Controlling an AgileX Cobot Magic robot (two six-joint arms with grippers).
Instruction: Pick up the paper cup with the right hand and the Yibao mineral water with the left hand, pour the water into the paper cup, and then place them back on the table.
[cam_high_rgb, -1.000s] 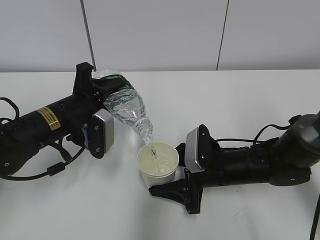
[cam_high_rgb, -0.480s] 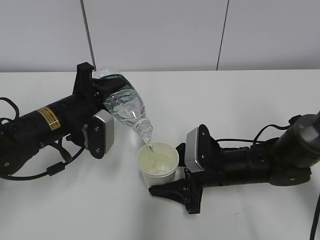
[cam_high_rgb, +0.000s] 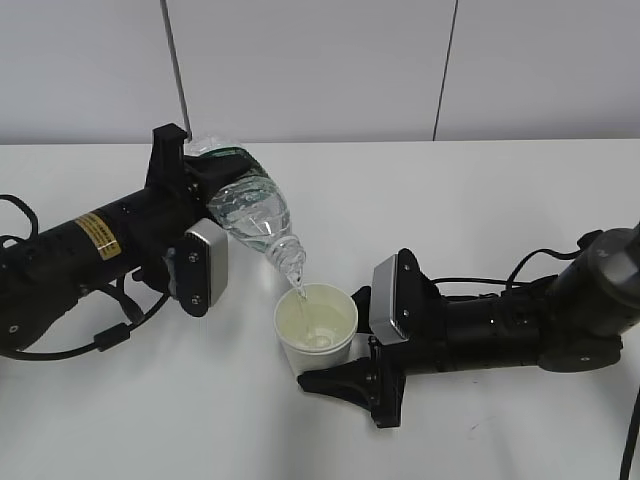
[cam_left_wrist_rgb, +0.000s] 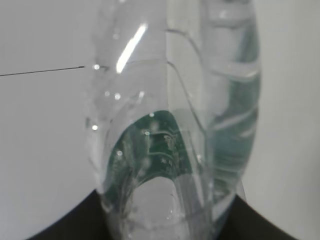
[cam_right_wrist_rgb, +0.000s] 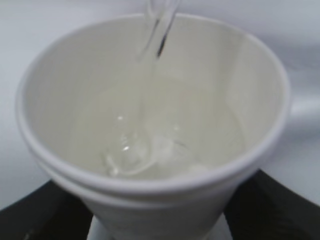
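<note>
Your left hand (cam_high_rgb: 205, 195) is closed on the bottle (cam_high_rgb: 250, 205), gripping its labelled body. The bottle is tilted steeply, neck pointing toward 5 o'clock, mouth down over the cup's rim. In the left wrist view the bottle (cam_left_wrist_rgb: 175, 125) fills the frame, clear and ribbed, with the green label showing through it and water inside.

Your right hand (cam_high_rgb: 340, 372) is closed around the cup (cam_high_rgb: 316, 330), one black finger on each side of its lower wall. The cup is upright, just right of and below the bottle's mouth. You cannot tell from these views whether its base touches the table (cam_high_rgb: 500, 200).

A thin stream of water falls from the bottle's mouth into the cup at its 11 o'clock edge. In the right wrist view the cup (cam_right_wrist_rgb: 150, 190) is partly filled, the stream entering at 12 o'clock and churning the surface near the centre.

The left arm lies toward 9 o'clock, the right arm toward 3 o'clock.
</note>
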